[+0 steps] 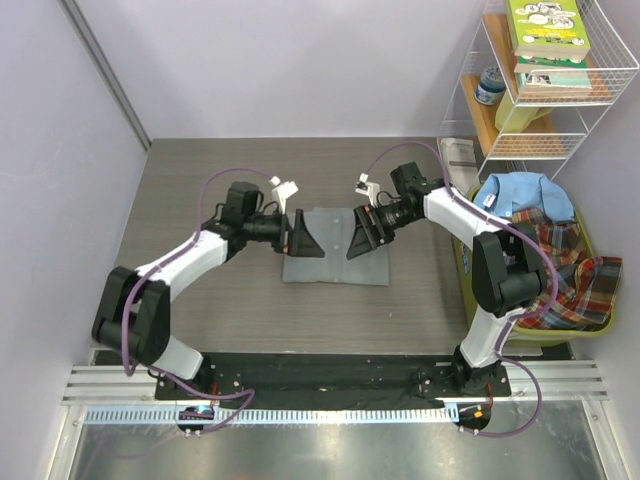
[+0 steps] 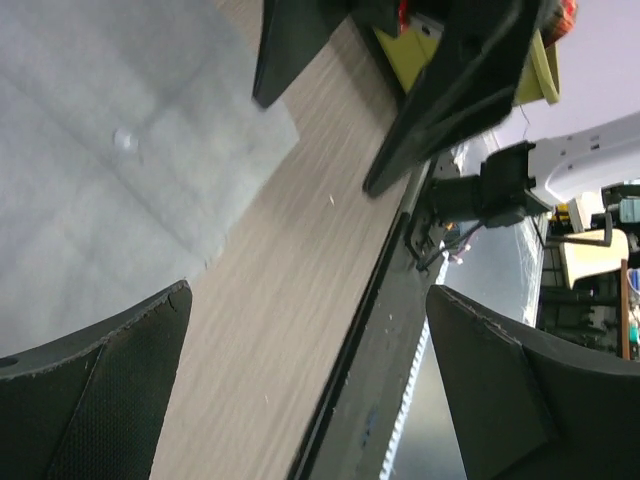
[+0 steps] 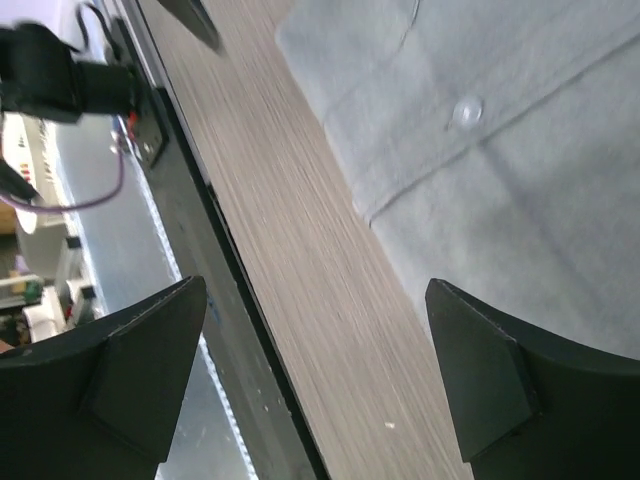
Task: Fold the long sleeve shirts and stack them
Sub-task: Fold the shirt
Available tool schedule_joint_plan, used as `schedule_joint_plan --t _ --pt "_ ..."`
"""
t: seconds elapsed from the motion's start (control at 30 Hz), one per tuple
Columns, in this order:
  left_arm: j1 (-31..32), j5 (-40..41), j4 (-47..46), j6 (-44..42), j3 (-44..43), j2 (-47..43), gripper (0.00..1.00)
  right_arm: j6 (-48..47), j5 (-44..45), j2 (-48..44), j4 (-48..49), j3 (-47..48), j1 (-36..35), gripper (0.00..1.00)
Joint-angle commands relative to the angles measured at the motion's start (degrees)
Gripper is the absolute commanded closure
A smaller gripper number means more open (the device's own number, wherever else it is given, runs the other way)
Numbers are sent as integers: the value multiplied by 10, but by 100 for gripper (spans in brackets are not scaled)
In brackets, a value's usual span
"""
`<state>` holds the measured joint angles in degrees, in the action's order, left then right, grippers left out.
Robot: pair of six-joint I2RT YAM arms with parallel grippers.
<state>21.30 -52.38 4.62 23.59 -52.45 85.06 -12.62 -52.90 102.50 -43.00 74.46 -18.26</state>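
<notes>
Grey shirt (image 1: 335, 262) lies folded mid-frame on the tabletop, left gripper (image 1: 305, 238) and right gripper (image 1: 362, 238) both open above it — fold looks about done; next move likely fetching the blue shirt (image 1: 520, 193) or plaid shirt (image 1: 562, 265) heaped at right.
</notes>
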Motion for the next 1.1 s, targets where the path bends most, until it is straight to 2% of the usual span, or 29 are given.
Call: schedule_joint_plan --t 0.0,0.07,0.17,0.23,0.3,0.43,0.53,0.57,0.63,0.7,0.83,0.87,1.07 --pt "16 28 -68 70 -55 127 0 80 -46 62 76 36 2 5" --pt "12 25 -109 94 -66 168 0 75 -35 91 78 51 3 6" --pt "-1 44 -123 109 -79 245 0 52 -6 147 74 60 11 7" --pt "-18 50 -98 120 -78 289 0 29 14 184 65 62 14 8" --pt "-24 50 -75 111 -55 295 0 21 16 199 62 53 12 9" --pt "-19 16 -35 63 12 240 0 -6 10 159 42 -5 -11 10" --pt "-6 -34 5 23 45 163 0 -18 2 106 22 1 -12 10" --pt "-4 -49 20 4 45 118 0 -18 18 95 18 12 -9 10" --pt "-4 -48 45 -9 33 84 0 -18 36 86 5 59 -2 10" --pt "-7 -29 68 -49 -19 74 0 -3 53 87 5 86 7 11" --pt "-14 8 86 -72 -133 139 0 36 81 121 20 140 6 26" --pt "-15 10 87 -71 -148 161 0 43 88 130 22 146 6 36" --pt "-56 49 65 -54 -184 280 0 43 162 190 27 162 6 54"
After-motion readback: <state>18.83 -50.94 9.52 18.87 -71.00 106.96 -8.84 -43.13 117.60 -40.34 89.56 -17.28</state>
